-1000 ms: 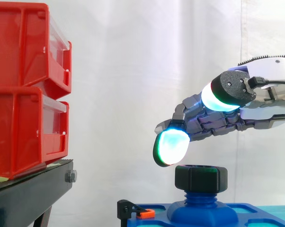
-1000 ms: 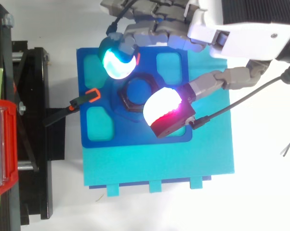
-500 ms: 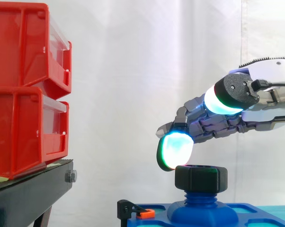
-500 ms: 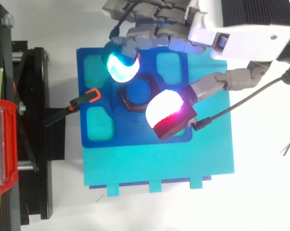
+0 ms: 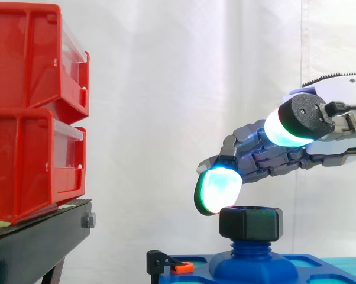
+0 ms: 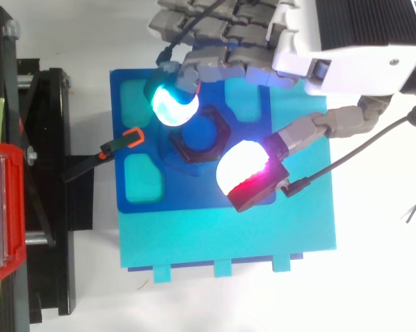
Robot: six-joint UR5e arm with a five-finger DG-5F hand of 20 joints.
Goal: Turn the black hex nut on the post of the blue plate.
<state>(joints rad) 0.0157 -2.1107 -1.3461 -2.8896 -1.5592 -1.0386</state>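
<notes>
The black hex nut [image 5: 251, 223] sits on the threaded post [image 5: 249, 249] at the centre of the blue plate [image 6: 194, 199]. The hand [image 5: 267, 157] reaches in from the right above it, fingers loosely spread and gripping nothing. One glowing fingertip [image 6: 173, 105] is at the nut's far-left edge.

Two red bins [image 5: 30, 160] stacked at the left of the side view, one black stand [image 5: 36, 242], one blue plate [image 6: 187, 195], one post [image 5: 252, 248], one black hex nut [image 5: 251, 223], one orange-tipped clamp [image 6: 128, 138], one teal board [image 6: 229, 238], one hand [image 5: 272, 160]
</notes>
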